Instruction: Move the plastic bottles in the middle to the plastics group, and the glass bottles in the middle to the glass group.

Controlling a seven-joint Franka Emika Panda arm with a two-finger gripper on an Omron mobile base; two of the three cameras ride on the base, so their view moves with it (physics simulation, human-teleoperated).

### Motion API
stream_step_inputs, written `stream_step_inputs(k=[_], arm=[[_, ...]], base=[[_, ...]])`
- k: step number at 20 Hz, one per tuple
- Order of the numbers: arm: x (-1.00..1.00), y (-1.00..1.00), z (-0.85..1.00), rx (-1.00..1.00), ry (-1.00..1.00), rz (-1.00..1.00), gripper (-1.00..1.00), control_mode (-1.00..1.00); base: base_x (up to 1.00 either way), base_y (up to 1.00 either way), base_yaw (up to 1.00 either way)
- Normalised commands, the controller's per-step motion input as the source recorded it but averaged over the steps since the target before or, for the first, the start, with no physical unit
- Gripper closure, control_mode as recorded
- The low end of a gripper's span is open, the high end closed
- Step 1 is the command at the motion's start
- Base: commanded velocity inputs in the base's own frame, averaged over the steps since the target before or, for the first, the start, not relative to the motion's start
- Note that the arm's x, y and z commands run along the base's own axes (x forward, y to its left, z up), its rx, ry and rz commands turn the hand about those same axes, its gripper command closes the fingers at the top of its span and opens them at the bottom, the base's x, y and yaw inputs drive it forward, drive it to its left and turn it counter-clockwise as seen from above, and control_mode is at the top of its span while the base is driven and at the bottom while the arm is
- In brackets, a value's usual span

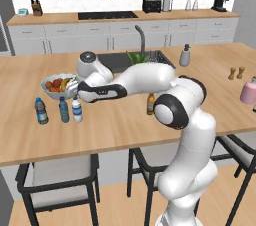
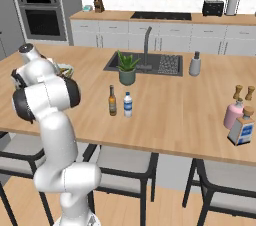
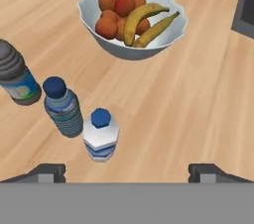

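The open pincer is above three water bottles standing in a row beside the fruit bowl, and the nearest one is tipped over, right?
Not quite: in the hand view the nearest clear white plastic water bottle stands upright beside the blue-tinted bottle and dark-capped bottle, near the white fruit bowl, below the open pincer.

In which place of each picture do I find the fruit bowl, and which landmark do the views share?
Left base view: the fruit bowl stands at middle left.
Right base view: a sliver of it shows at the left, behind the arm.
Hand view: top centre.
Shared landmark: the sink beside the bowl.
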Motion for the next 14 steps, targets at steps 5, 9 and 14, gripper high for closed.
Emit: stream_step_inputs(k=[5,9,14], arm=[[-0.45,-0.80,0.11,0.00,-0.03,-0.12,-1.00,-1.00],[-0.25,-1.00,0.21,0.04,0.00,-0.22,-1.00,-1.00],[-0.18,-1.00,0.25,0.09,0.01,-0.28,-1.00,-1.00]], base=[[0.00,0.00,0.00],[0.00,0.00,0.00],[0.00,0.00,0.00]])
